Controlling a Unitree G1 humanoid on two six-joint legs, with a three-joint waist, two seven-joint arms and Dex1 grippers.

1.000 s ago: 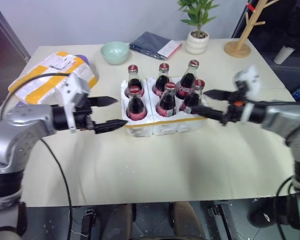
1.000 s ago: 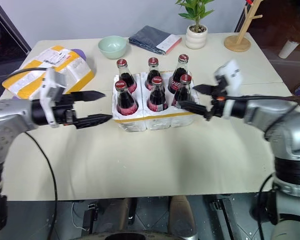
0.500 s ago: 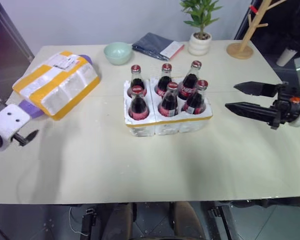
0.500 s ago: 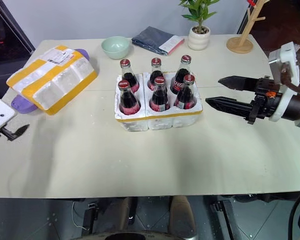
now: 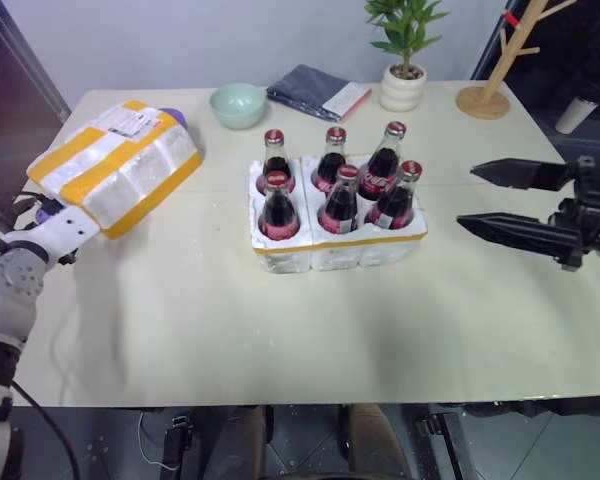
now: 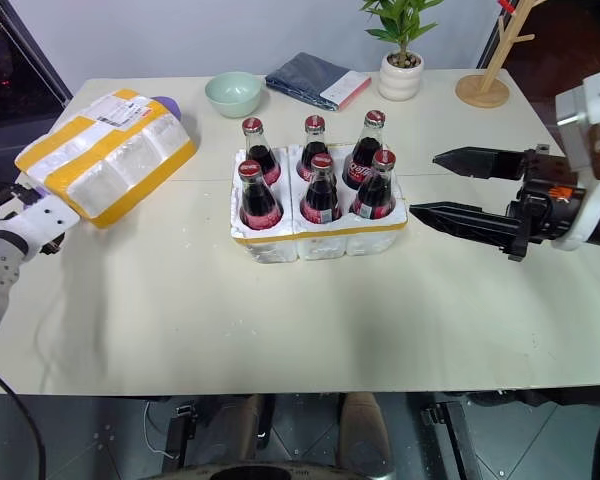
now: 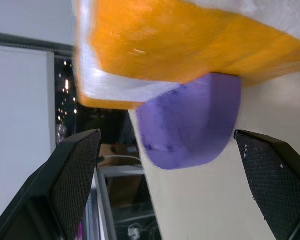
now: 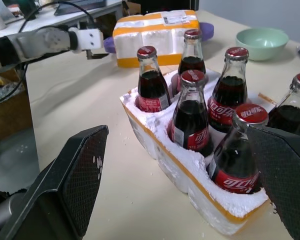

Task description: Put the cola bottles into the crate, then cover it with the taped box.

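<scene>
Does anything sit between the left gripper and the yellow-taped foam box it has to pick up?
Nothing visible blocks it. The left gripper, fingers open, faces the near end of the large white foam box with yellow tape bands. A purple object pokes out from under that end, on the beige table.

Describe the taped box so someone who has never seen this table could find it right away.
Start at the table and find the crate of cola bottles in the middle. Toward the table's far left corner, left of the green bowl, lies the taped box, tilted on a purple object. It is the big white foam block with wide yellow bands and a white shipping label.
</scene>
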